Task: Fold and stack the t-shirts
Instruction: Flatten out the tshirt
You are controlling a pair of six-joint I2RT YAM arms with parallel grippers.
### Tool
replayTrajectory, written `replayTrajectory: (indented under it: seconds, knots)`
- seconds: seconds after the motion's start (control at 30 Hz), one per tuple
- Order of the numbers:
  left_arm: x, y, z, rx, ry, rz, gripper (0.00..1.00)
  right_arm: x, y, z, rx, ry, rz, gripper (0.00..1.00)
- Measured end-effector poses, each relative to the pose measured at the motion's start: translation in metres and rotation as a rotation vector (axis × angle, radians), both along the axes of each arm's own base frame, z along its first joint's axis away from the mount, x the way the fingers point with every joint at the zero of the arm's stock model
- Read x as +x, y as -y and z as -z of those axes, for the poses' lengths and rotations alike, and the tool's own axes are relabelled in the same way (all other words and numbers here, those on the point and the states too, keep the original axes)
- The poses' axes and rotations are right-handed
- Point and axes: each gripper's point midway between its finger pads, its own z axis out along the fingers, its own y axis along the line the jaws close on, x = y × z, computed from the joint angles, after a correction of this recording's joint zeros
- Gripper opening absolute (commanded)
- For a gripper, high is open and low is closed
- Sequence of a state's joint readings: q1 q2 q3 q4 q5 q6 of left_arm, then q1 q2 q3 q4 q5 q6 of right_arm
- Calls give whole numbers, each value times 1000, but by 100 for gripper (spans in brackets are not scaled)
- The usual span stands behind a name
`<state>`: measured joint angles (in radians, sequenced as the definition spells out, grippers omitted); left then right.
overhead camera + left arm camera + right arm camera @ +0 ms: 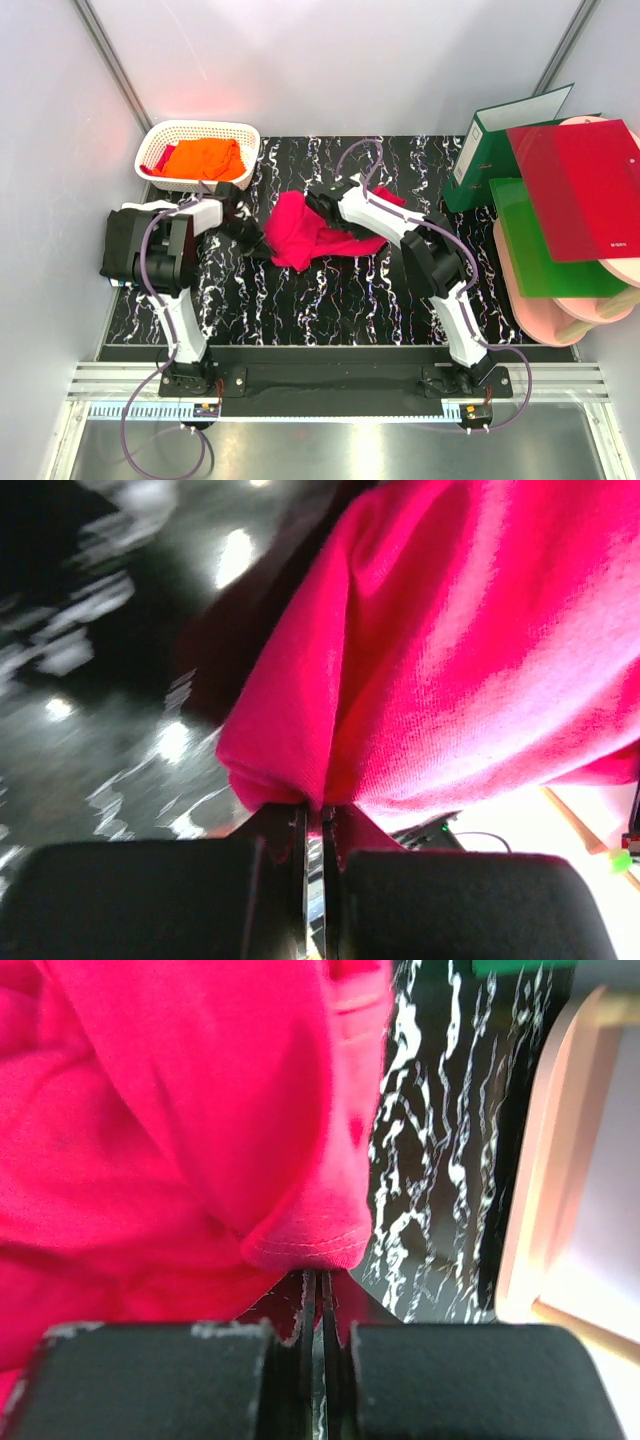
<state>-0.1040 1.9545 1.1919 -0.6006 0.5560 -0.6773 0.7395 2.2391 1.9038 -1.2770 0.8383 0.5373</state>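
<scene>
At the middle of the black marbled table point(350, 300) lies the crimson-pink t-shirt point(295, 235), bunched in loose folds and not yet flat. The left gripper point(252, 238) has its jaws pressed together on a gathered fold at the shirt's left edge; the left wrist view shows cloth coming straight out from between the fingertips. The right gripper point(318, 200) meets the shirt's far right side, its jaws also together, with a stitched hem sitting right at their tips, so it appears to pinch that hem. The black t-shirt point(125, 250) rests at the table's left edge beside the left arm. The orange t-shirt point(200, 158) sits in the white lattice basket point(160, 135).

The step in hand looks like spreading the shirt before folding. To do it well, both arms should rise together and draw apart evenly until the cloth hangs taut, then lay it down flat. The right grip seems shallow, so a slow pull would guard against the hem slipping free. Uneven height would twist the fabric.
</scene>
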Motion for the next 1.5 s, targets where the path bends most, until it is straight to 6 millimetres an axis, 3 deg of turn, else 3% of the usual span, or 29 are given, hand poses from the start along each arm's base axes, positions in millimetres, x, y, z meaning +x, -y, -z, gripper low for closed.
replayTrajectory:
  seconds: [0.23,0.37,0.5,0.67,0.77,0.9,0.97,1.0,1.03,1.07,1.1,1.17,1.3,1.5]
  knots:
    - [-15,-43,-5,159,-17,-35,0,-13,24,23,8,-44,112,0]
    - [-21,-55,-18,200,-4,-49,0,-13,39,32,45,-65,190,3]
    - [-32,-60,-26,207,-2,-52,0,-16,44,41,82,-91,234,13]
    - [-46,-77,-20,222,-65,-95,0,-21,38,51,113,-137,244,17]
    - [-45,-96,-24,230,-72,-154,0,-25,36,59,122,-168,245,17]
    - [-39,-139,-36,294,-48,-268,0,-29,42,63,92,-203,242,17]
    - [-37,-161,-43,321,-33,-322,19,-30,44,67,80,-216,242,18]
    - [-36,-171,-45,331,-30,-345,41,-31,45,68,73,-223,241,18]
    - [-36,-177,-45,339,-29,-356,54,-31,46,70,68,-228,240,20]
    - [-38,-183,-45,346,-31,-368,69,-32,47,71,61,-235,237,47]
    - [-39,-188,-44,349,-33,-376,85,-32,48,71,53,-240,235,64]
    - [-39,-195,-45,349,-33,-393,95,-34,56,67,9,-262,222,99]
    - [-34,-192,-54,327,-2,-388,99,-31,67,43,-18,-256,208,100]
    - [-19,-176,-81,275,101,-359,99,-12,53,6,97,-168,171,99]
